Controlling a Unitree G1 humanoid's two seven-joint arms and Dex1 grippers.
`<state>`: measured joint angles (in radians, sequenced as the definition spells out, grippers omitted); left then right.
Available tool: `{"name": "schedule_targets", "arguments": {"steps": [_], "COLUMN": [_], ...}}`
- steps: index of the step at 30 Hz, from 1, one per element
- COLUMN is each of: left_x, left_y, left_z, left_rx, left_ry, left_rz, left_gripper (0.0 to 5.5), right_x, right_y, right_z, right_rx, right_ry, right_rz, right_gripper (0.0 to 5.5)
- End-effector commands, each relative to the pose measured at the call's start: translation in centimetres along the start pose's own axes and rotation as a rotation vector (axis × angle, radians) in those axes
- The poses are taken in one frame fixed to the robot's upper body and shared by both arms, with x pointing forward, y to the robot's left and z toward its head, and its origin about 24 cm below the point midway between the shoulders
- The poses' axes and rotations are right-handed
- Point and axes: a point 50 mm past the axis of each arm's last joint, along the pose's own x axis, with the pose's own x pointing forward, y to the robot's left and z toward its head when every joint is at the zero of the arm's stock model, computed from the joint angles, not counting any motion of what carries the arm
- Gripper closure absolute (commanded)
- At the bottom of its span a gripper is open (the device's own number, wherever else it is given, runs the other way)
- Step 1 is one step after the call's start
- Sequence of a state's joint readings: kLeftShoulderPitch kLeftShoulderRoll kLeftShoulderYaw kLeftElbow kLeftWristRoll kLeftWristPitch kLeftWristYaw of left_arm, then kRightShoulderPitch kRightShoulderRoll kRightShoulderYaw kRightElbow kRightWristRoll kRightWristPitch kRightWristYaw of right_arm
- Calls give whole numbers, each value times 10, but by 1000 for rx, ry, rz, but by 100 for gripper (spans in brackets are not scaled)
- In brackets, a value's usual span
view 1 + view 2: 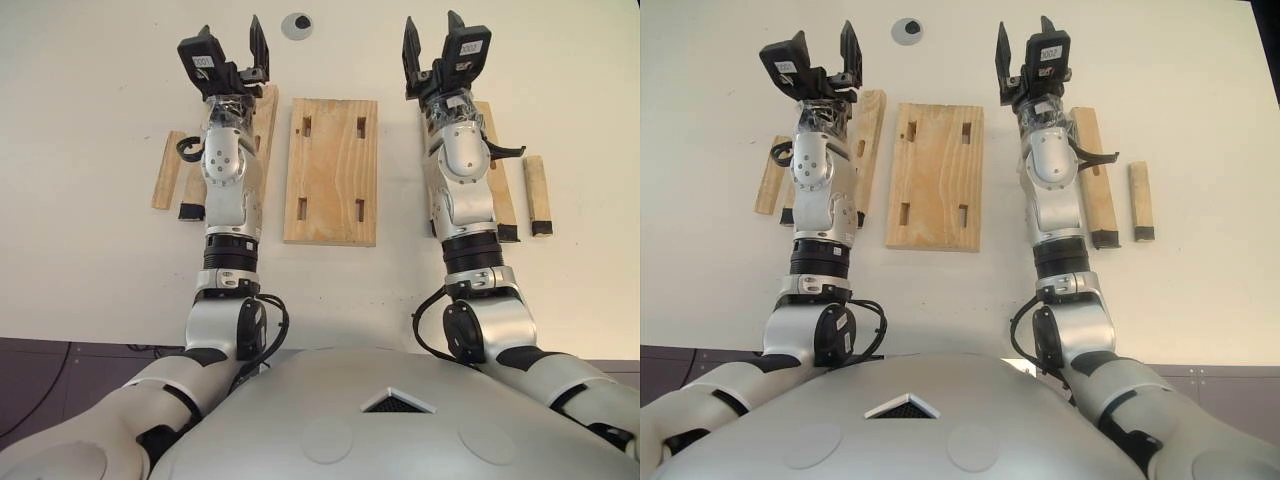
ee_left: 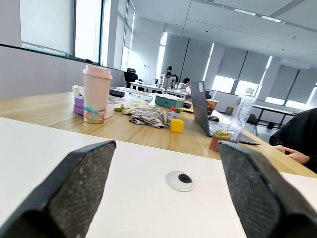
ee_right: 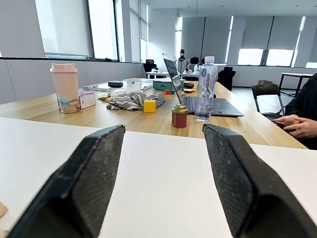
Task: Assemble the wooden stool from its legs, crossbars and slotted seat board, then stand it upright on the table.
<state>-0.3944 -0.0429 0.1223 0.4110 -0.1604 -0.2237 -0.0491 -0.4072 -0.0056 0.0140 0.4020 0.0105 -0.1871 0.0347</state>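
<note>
**Pale wood lies flat, both pincers open**

Nearest on the white table (image 1: 90,270), the pale rectangular wooden seat board with four slots (image 1: 330,170) lies flat between the two arms. On the left, a long wooden leg plank (image 1: 266,120) sits partly under the left arm, and a short wooden crossbar (image 1: 168,170) lies just outside it. Same picture on the right: a long black-tipped wooden plank (image 1: 498,185) lies under the right arm, with a short black-tipped wooden bar (image 1: 537,195) beside it. Further out, the left gripper (image 1: 232,52) and the right gripper (image 1: 437,45) hang over the table, fingers spread and holding nothing. Farthest off is a small round googly eye (image 1: 296,26).
</note>
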Motion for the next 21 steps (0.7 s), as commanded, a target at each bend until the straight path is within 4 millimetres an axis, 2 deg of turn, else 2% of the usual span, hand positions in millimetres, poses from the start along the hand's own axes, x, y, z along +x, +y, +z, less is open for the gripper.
{"name": "schedule_targets", "arguments": {"steps": [1,11,15,17,18,19,21], "left_x": [0,0,-2,-4,-5,-7,-12], "left_y": [1,8,6,2,2,2,4], "left_z": [6,1,1,1,1,0,-2], "left_rx": [36,147,157,165,165,162,162], "left_ry": [-37,-43,-40,-46,-45,-42,-34], "left_rz": [-6,44,-21,-55,-59,-57,-43], "left_gripper": [172,172,172,172,172,172,172], "right_x": [3,4,1,-5,-13,-26,-69], "right_y": [5,1,-5,-20,-36,-60,-111], "right_z": [0,1,1,4,4,5,4], "right_rx": [19,14,4,-16,-31,-34,-63], "right_ry": [12,19,22,14,15,22,84], "right_rz": [16,25,20,9,-9,-35,-41], "right_gripper": [259,259,259,259,259,259,259]}}
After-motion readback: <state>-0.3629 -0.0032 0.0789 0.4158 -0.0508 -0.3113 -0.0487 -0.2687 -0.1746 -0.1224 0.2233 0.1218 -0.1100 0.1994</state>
